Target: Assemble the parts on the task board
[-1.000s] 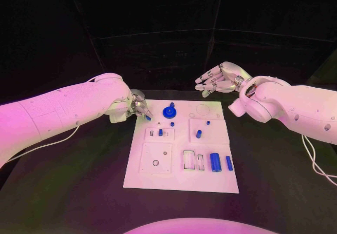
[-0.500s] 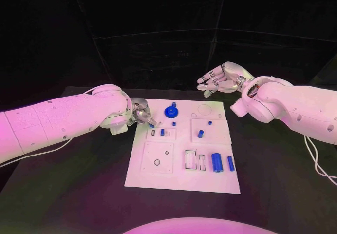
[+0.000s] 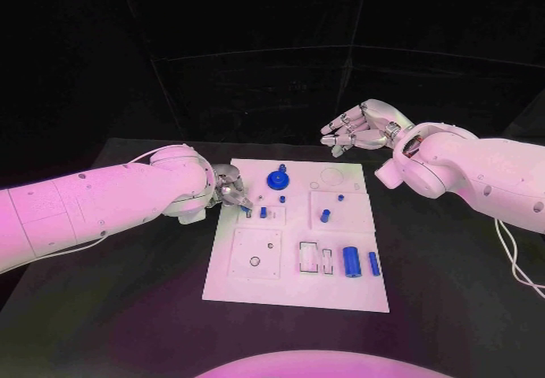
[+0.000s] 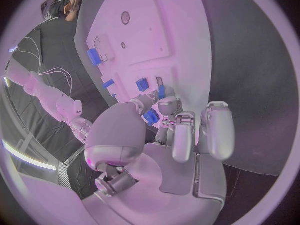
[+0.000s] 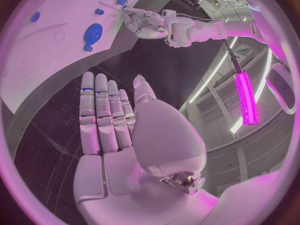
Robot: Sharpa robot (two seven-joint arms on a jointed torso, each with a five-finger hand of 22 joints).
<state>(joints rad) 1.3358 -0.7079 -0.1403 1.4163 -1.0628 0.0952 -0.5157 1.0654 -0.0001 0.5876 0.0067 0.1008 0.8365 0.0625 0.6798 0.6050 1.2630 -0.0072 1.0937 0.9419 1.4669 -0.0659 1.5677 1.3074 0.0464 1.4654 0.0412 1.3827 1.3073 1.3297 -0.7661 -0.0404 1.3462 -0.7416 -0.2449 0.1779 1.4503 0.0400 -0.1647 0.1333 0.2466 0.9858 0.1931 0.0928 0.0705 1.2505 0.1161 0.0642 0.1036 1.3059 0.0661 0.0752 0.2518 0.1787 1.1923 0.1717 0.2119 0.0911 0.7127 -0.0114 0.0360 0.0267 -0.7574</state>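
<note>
The white task board [image 3: 256, 283] lies in the middle of the table. My left hand [image 3: 231, 191] hovers at the board's left edge, near its far end. It pinches a small blue part [image 4: 152, 116] between thumb and fingertips, just over a small square plate with a blue peg [image 3: 262, 212]. A blue gear [image 3: 274, 180] stands at the board's far end, and two blue cylinders [image 3: 351, 261] lie at the near right. My right hand [image 3: 361, 126] is raised beyond the board's far right corner, fingers straight and holding nothing. In the right wrist view the held part [image 5: 120, 1] shows at my left hand's fingertips.
More small blue pegs [image 3: 324, 215] stand on the right square plate. Rectangular slots [image 3: 309, 257] and a larger square plate with a hole [image 3: 254, 256] lie on the near half. Black table [image 3: 125, 299] surrounds the board.
My left hand has moved nearer along the board's left edge with the blue part, from beside the gear to over the small square plate. The right hand has hardly moved.
</note>
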